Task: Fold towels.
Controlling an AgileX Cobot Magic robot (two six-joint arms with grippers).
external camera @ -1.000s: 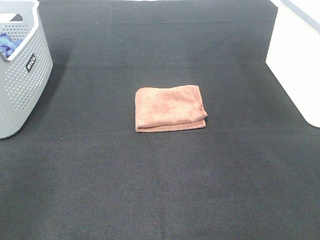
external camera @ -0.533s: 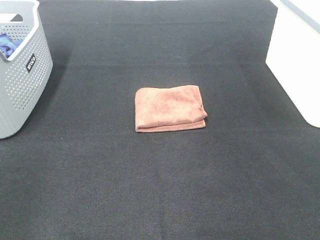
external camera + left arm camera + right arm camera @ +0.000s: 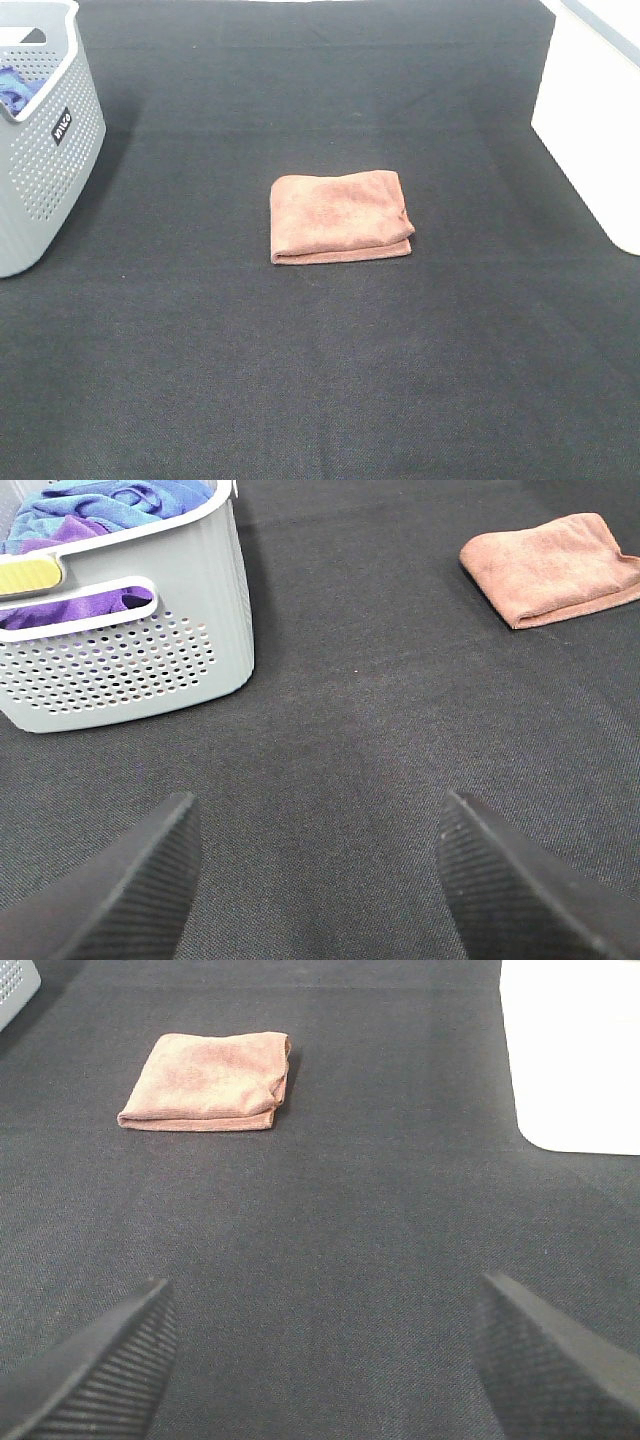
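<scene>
A reddish-brown towel (image 3: 340, 215) lies folded into a small rectangle in the middle of the black mat. It also shows in the left wrist view (image 3: 552, 568) and in the right wrist view (image 3: 208, 1080). My left gripper (image 3: 320, 880) is open and empty, high over the mat between the basket and the towel, well short of the towel. My right gripper (image 3: 320, 1360) is open and empty, well short of the towel. Neither arm shows in the exterior high view.
A grey perforated basket (image 3: 45, 150) stands at the left edge, holding blue and purple cloths (image 3: 110, 505). A white bin (image 3: 595, 120) stands at the right edge; it also shows in the right wrist view (image 3: 570, 1050). The black mat (image 3: 320, 380) covers the table.
</scene>
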